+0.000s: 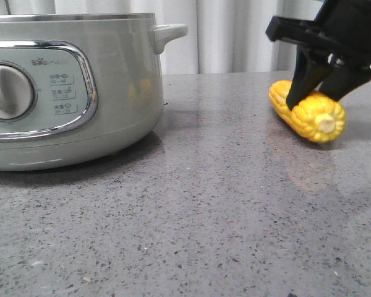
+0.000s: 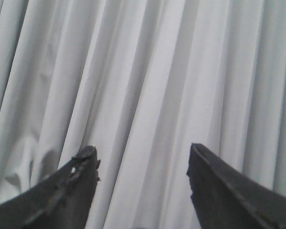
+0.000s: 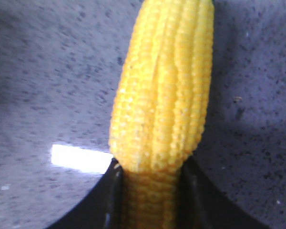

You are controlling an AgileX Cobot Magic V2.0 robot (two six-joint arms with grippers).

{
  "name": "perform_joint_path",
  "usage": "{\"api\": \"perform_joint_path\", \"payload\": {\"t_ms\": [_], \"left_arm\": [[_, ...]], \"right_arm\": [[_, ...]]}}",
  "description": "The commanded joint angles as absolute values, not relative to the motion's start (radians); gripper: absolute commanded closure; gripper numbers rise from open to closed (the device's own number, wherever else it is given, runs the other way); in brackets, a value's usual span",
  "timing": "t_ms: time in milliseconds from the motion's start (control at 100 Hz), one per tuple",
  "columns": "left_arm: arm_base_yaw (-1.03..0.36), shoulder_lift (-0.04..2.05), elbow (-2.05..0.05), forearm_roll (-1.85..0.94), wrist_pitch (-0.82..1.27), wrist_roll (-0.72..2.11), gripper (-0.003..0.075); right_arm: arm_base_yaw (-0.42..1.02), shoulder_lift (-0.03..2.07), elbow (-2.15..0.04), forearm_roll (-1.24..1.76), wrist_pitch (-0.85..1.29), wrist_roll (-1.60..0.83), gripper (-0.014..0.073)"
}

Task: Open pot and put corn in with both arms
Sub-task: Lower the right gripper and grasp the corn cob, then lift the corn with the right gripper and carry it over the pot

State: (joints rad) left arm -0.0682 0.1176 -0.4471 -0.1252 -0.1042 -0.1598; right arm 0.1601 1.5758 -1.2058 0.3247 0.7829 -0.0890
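The pale grey-green pot [image 1: 111, 80] stands at the left of the front view, with its chrome-framed panel and round dial facing me and a stubby handle [image 1: 170, 32] on its right. Its left side is cut off by the frame edge. The yellow corn [image 1: 309, 112] lies low on the grey counter at the right, pale core end toward me. My right gripper [image 1: 315, 99] is shut on the corn from above; in the right wrist view the corn [image 3: 162, 95] sticks out between the black fingers [image 3: 151, 164]. My left gripper [image 2: 142, 150] is open and empty, facing only curtain.
Speckled grey counter [image 1: 204, 216] stretches between the pot and the corn. White pleated curtain [image 1: 235, 31] hangs behind the table and fills the left wrist view [image 2: 143, 71].
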Motion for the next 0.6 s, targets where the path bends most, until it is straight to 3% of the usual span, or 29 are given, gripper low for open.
{"api": "perform_joint_path", "payload": {"t_ms": [0,170,380,590], "left_arm": [[-0.077,0.13,-0.478,-0.158,-0.179,-0.164,0.0335],[-0.077,0.13,-0.478,-0.159,-0.179,-0.164,0.0335],[-0.077,0.13,-0.478,-0.167,-0.179,-0.164,0.0335],[-0.077,0.13,-0.478,-0.178,-0.179,-0.164,0.0335]], "right_arm": [[0.175,1.466,-1.273,0.391,0.753,-0.089,0.0627],[0.328,1.38,-1.447,0.453,0.702,-0.105,0.0627],[0.564,1.457,-1.64,0.449,0.589,-0.105,0.0626],[0.624,1.62,-1.695,0.446,0.549,-0.105,0.056]]}}
